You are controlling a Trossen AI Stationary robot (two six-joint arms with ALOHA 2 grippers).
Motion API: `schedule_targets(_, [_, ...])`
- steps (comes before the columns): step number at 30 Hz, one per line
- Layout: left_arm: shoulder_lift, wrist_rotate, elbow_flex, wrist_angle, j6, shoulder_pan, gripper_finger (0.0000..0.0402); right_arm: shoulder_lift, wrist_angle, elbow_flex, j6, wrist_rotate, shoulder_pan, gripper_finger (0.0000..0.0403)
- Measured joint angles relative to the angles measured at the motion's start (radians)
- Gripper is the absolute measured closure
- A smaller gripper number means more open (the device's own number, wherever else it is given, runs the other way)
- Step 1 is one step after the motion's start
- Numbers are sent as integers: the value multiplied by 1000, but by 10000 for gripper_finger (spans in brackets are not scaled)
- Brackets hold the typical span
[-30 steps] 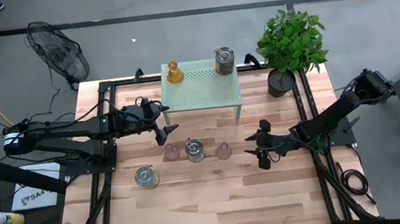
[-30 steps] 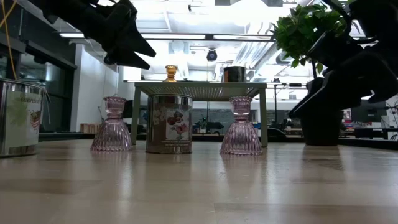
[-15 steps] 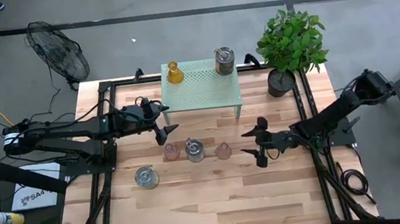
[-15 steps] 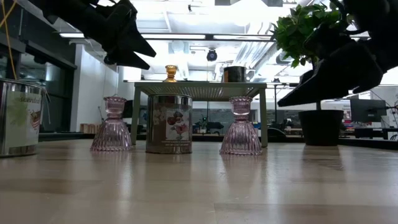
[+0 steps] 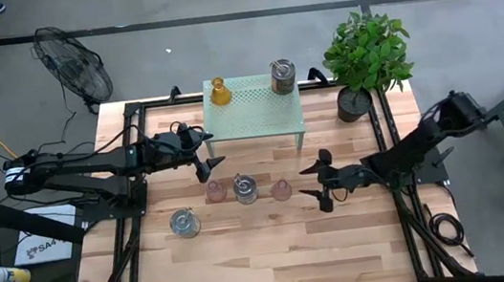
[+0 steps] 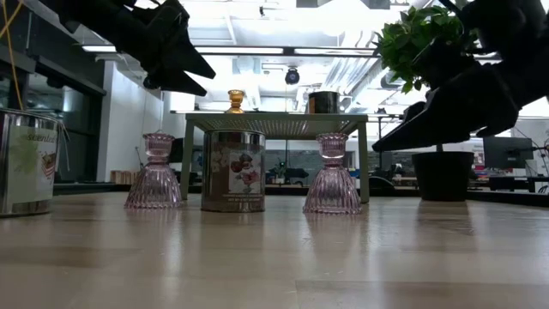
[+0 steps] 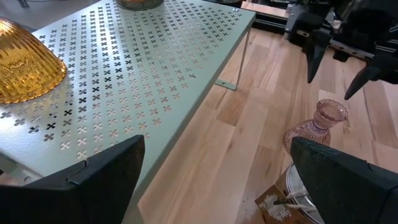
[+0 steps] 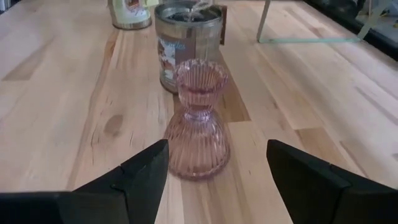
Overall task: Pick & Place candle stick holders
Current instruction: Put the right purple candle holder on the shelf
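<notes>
On the table stand two pink glass candle stick holders [image 5: 216, 192] [image 5: 281, 190], a silvery one [image 5: 245, 189] between them, and another silvery one [image 5: 184, 222] nearer the front. An amber holder [image 5: 219, 92] and a silvery one [image 5: 282, 76] stand on the pale green perforated stand [image 5: 253, 107]. My right gripper [image 5: 316, 184] is open, low over the table, just right of the right-hand pink holder [image 8: 198, 118], its fingers pointing at it without touching. My left gripper [image 5: 208, 162] hangs open beside the stand's near left corner, above the left pink holder.
A potted plant [image 5: 365, 55] stands at the table's far right corner, behind my right arm. The stand's legs [image 6: 363, 163] rise just behind the row of holders. Bare wood lies toward the near edge [image 5: 277, 263].
My right gripper has moved toward the table's left, closer to the right-hand pink holder, tipping its fingers further up, and its fingers have opened a little wider. The holders have stayed in place.
</notes>
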Motion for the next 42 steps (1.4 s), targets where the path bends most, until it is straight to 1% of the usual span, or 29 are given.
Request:
schedule_targets(13, [0,-7,0,-2,0,0,5,110,93,0,35,2,-43,136])
schedule_targets(19, [0,-9,0,-8,-7,0,5,117,100,0,25,-3,-58,136])
schedule_targets(27, [0,-23,0,-7,-7,0,5,117,130,0,15,-50,-79,135])
schedule_targets(37, [0,-26,0,-7,-8,0,5,117,161,0,-20,-50,-79,135])
schedule_targets(42, [0,-26,0,-8,-8,0,5,166,216,1,-9,-78,-78,136])
